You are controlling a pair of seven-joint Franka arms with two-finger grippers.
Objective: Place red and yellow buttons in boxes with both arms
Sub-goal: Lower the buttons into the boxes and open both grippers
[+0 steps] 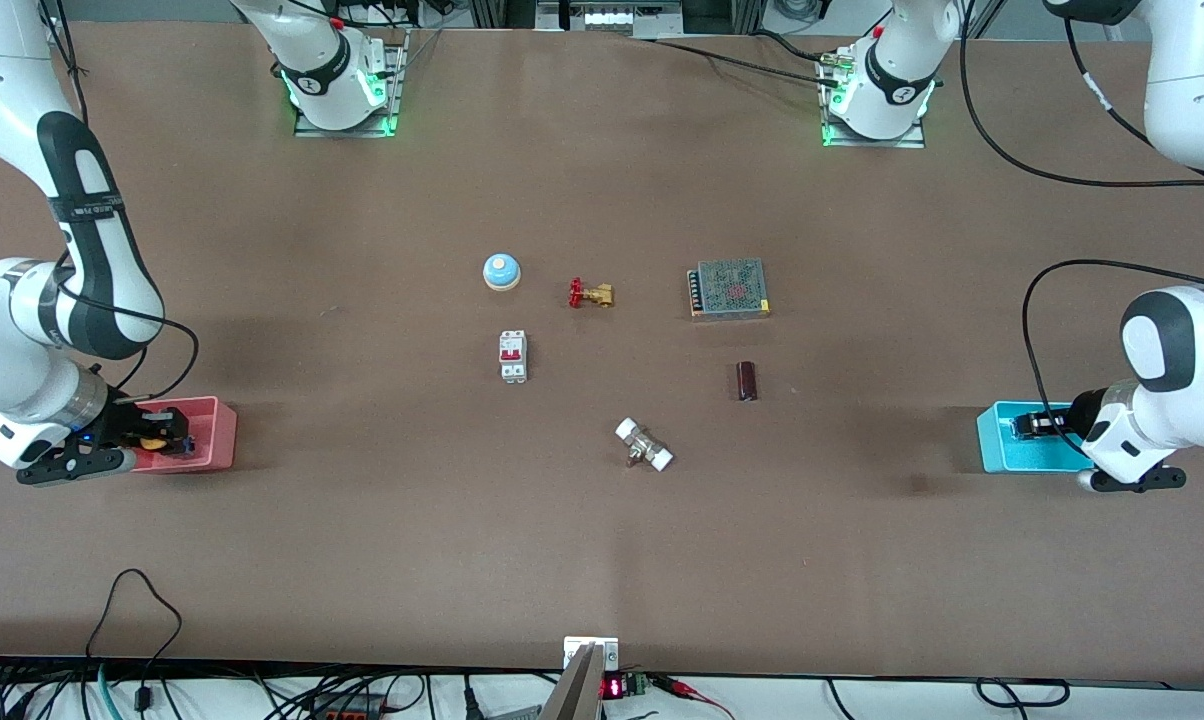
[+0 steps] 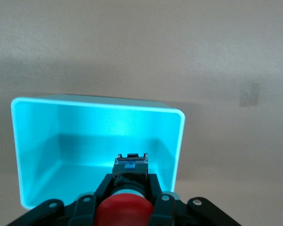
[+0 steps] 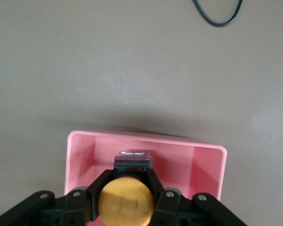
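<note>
My right gripper [image 1: 167, 432] is shut on the yellow button [image 1: 152, 436] and holds it over the pink-red box [image 1: 217, 440] at the right arm's end of the table. In the right wrist view the yellow cap [image 3: 126, 201] sits between my fingers [image 3: 97, 189] above the pink box [image 3: 207, 162]. My left gripper [image 1: 1034, 424] is shut on the red button and holds it over the cyan-blue box [image 1: 1002, 445] at the left arm's end. In the left wrist view the red cap [image 2: 123, 212] sits between my fingers [image 2: 154, 188] above the cyan box [image 2: 37, 141].
Mid-table lie a blue-domed bell [image 1: 501, 270], a brass valve with red handle [image 1: 590, 294], a white breaker [image 1: 513, 356], a metal power supply [image 1: 729, 288], a dark cylinder [image 1: 747, 380] and a white-ended fitting [image 1: 644, 445].
</note>
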